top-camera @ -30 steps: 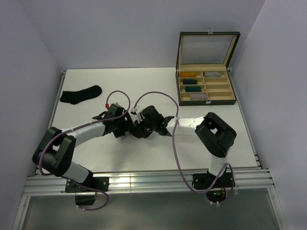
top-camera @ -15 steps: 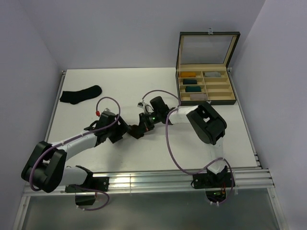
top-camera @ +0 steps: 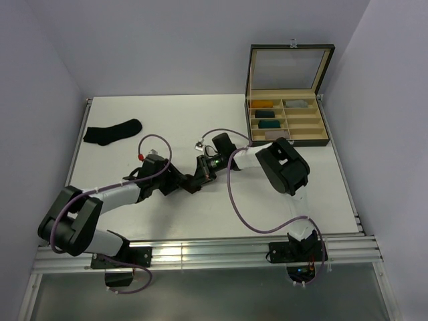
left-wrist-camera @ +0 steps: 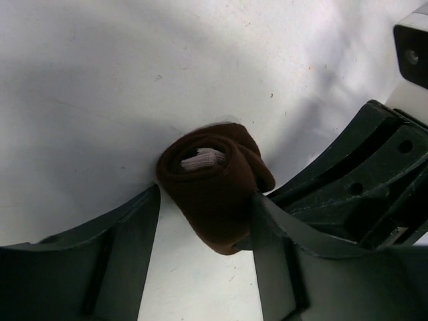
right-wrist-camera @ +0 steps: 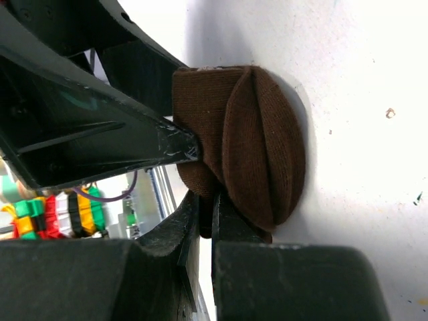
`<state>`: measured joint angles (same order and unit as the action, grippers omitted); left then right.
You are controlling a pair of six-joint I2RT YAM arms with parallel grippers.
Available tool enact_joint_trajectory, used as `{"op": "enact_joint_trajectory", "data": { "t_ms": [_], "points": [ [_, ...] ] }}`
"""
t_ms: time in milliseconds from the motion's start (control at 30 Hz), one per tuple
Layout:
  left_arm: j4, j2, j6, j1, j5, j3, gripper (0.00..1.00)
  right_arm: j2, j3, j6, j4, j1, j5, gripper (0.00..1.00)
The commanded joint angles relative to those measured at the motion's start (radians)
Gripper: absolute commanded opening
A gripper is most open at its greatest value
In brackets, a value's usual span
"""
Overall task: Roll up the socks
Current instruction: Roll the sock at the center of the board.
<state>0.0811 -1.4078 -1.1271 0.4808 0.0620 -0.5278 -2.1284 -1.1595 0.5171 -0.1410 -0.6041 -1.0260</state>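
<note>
**Two grippers on one brown sock point(left-wrist-camera: 214, 184), one black sock point(top-camera: 112, 132) not yet rolled**

At the far left of the table point(top-camera: 134, 221) the black sock lies flat, well apart from both arms, so half the job looks untouched.

Near the middle, the left gripper point(left-wrist-camera: 207, 194) reaches in from the left with its jaws partly apart, one on each flank of the brown sock. That sock is already wound into a tight roll lying on the table, a pale striped bit showing at its core. The jaws sit right against it, but I cannot tell whether they press it yet. They seem placed to take the roll whole, so that it does not spring open.

From the right, the right gripper point(right-wrist-camera: 207, 200) is closed to a sliver, nipping a fold at the roll's edge, probably to keep the loose end pinned while the other gripper takes over.

At the far right stands an open box point(top-camera: 289, 140), its compartments holding other rolled bundles.
</note>
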Motion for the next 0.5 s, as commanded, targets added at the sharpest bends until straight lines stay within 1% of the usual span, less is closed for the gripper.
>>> {"op": "enact_joint_trajectory", "data": {
  "t_ms": [0, 33, 67, 167, 200, 233, 267, 333, 367, 400, 467],
  "points": [
    [-0.063, -0.052, 0.001, 0.013, -0.044, 0.005, 0.53, -0.045, 0.009, 0.011, 0.061, 0.003, 0.069, 0.01],
    [-0.063, -0.053, 0.001, 0.013, -0.044, 0.0, 0.53, -0.041, 0.009, 0.008, 0.061, 0.003, 0.069, 0.01],
    [-0.078, -0.069, 0.004, 0.016, -0.051, -0.003, 0.45, -0.033, 0.012, -0.002, 0.069, 0.003, 0.092, 0.04],
    [-0.142, -0.106, 0.023, 0.018, -0.045, -0.023, 0.34, 0.019, 0.029, -0.046, 0.075, 0.0, 0.115, 0.09],
    [-0.153, -0.115, 0.032, 0.018, -0.039, -0.035, 0.31, 0.033, 0.032, -0.06, 0.081, 0.0, 0.141, 0.16],
    [-0.162, -0.125, 0.041, 0.019, -0.036, -0.043, 0.29, 0.048, 0.037, -0.089, 0.089, -0.002, 0.159, 0.2],
    [-0.173, -0.137, 0.056, 0.021, -0.034, -0.05, 0.25, 0.089, 0.049, -0.106, 0.101, -0.003, 0.182, 0.29],
    [-0.207, -0.151, 0.078, 0.022, -0.03, -0.073, 0.24, 0.14, 0.067, -0.15, 0.107, -0.017, 0.266, 0.37],
    [-0.221, -0.161, 0.096, 0.024, -0.03, -0.081, 0.21, 0.191, 0.086, -0.166, 0.115, -0.023, 0.299, 0.43],
    [-0.237, -0.166, 0.105, 0.024, -0.028, -0.096, 0.2, 0.223, 0.096, -0.178, 0.115, -0.031, 0.373, 0.45],
    [-0.262, -0.178, 0.13, 0.024, -0.025, -0.113, 0.19, 0.313, 0.133, -0.216, 0.107, -0.061, 0.459, 0.51]
  ]
}}
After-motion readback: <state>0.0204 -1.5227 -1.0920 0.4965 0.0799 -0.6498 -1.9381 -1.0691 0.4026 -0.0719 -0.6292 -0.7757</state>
